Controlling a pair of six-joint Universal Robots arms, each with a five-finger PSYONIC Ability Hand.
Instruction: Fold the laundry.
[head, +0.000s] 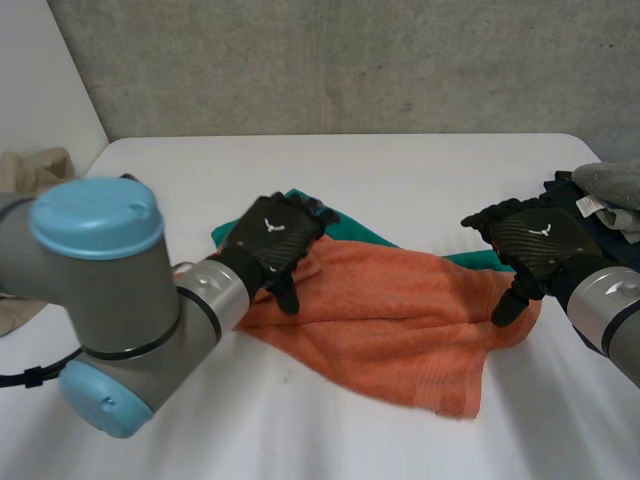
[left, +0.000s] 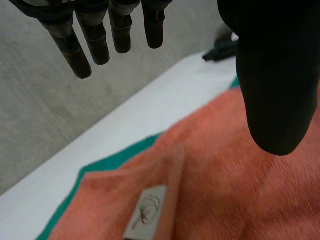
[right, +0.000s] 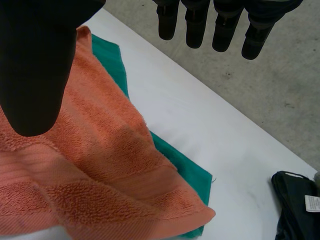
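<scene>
Lying rumpled on the white desk (head: 420, 170), an orange towel (head: 390, 320) covers a green towel (head: 355, 232) — left hand (head: 268, 242) over its left corner, right hand (head: 535, 245) over its right edge, both with fingers straight and thumbs spread apart.

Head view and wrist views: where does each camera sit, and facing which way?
Head view: behind and between the arms, looking down at the white table; both arms, left hand, right hand.
Left wrist view: on that wrist, along its open hand onto the orange towel.
Right wrist view: likewise, hand open.
Both share the towel over a green cloth.
</scene>
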